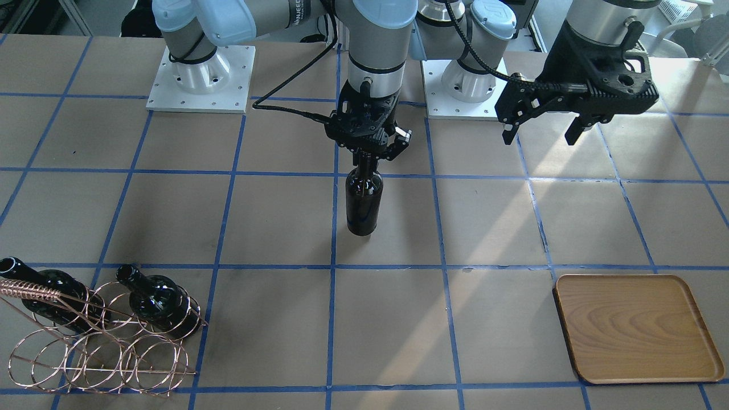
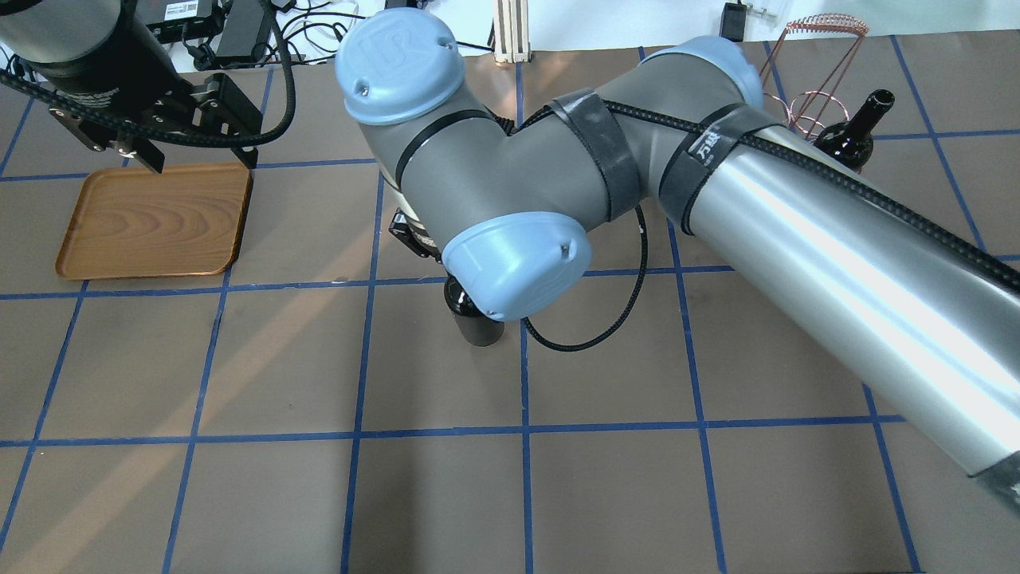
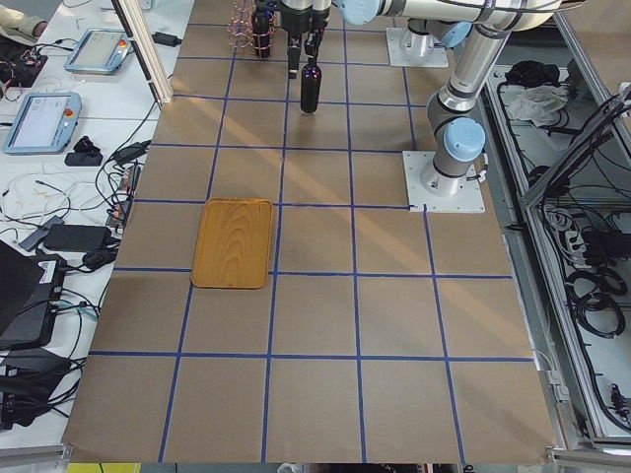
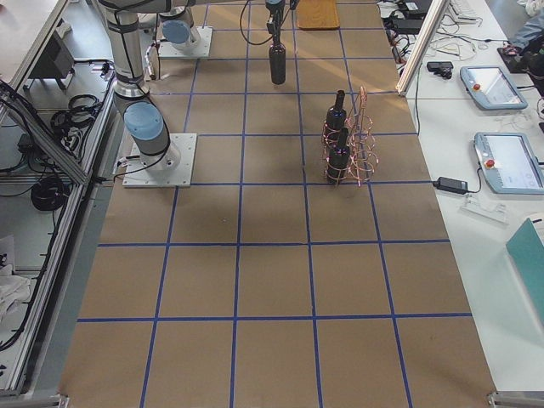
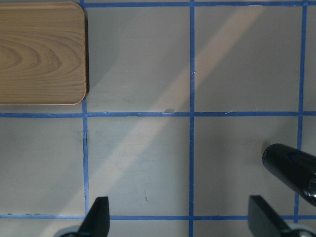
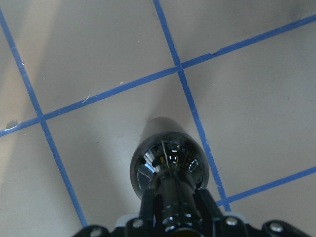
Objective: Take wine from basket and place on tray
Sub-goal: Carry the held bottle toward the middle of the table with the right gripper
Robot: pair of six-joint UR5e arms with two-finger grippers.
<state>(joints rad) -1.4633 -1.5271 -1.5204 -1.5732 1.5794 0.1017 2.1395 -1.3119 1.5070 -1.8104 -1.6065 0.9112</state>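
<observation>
My right gripper (image 1: 367, 155) is shut on the neck of a black-green wine bottle (image 1: 364, 199), which hangs upright over the table's middle. I cannot tell whether its base touches the table. The right wrist view shows the fingers (image 6: 148, 205) clamped around the neck of the bottle (image 6: 168, 163). The copper wire basket (image 1: 97, 347) holds two more bottles (image 1: 156, 302). The wooden tray (image 1: 638, 327) lies bare. My left gripper (image 1: 541, 134) is open and empty, hovering beside the tray (image 2: 155, 219); the left wrist view shows the tray's corner (image 5: 39, 52).
The table is brown paper with a blue tape grid. The right arm's cable (image 2: 606, 319) loops beside the held bottle (image 2: 470, 315). The arm bases (image 1: 199, 80) stand on white plates at the robot's edge. Monitors and cables lie beyond the operators' side.
</observation>
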